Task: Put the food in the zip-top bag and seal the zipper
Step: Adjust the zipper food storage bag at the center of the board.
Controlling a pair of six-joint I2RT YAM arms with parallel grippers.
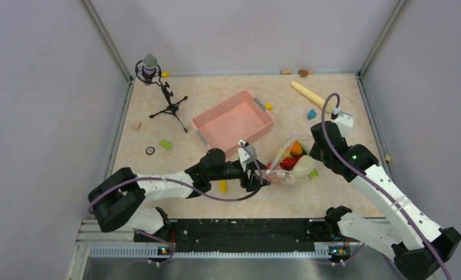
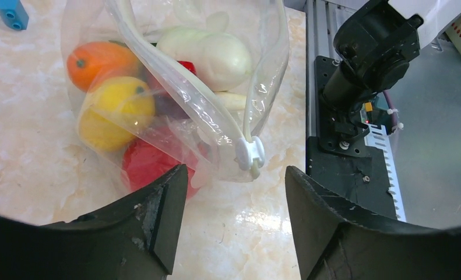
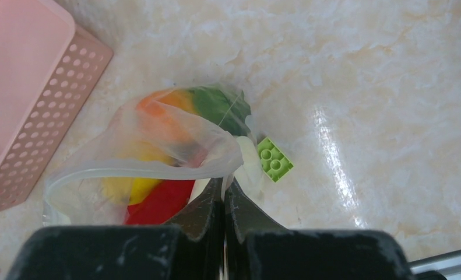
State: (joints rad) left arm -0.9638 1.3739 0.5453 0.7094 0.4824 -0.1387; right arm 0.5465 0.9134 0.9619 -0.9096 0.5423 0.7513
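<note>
The zip-top bag (image 1: pixel 290 161) lies on the table right of centre with the food inside. In the left wrist view I see an orange mango (image 2: pixel 94 58), a yellow mango (image 2: pixel 114 108), a red apple (image 2: pixel 149 166) and a white piece (image 2: pixel 207 49) through the plastic. The zipper (image 2: pixel 175 81) runs to a white slider (image 2: pixel 249 154). My left gripper (image 2: pixel 235 170) is open, with the slider just beyond its tips and nothing between them. My right gripper (image 3: pixel 224 184) is shut on the bag's edge (image 3: pixel 210 169) at the far end.
A pink basket (image 1: pixel 233 119) stands behind the bag. A green block (image 3: pixel 274 158) lies beside the bag. A microphone stand (image 1: pixel 158 87) is at the back left. A yellow block (image 1: pixel 222 185), a blue block (image 1: pixel 312 114) and a yellow cylinder (image 1: pixel 309 93) lie around.
</note>
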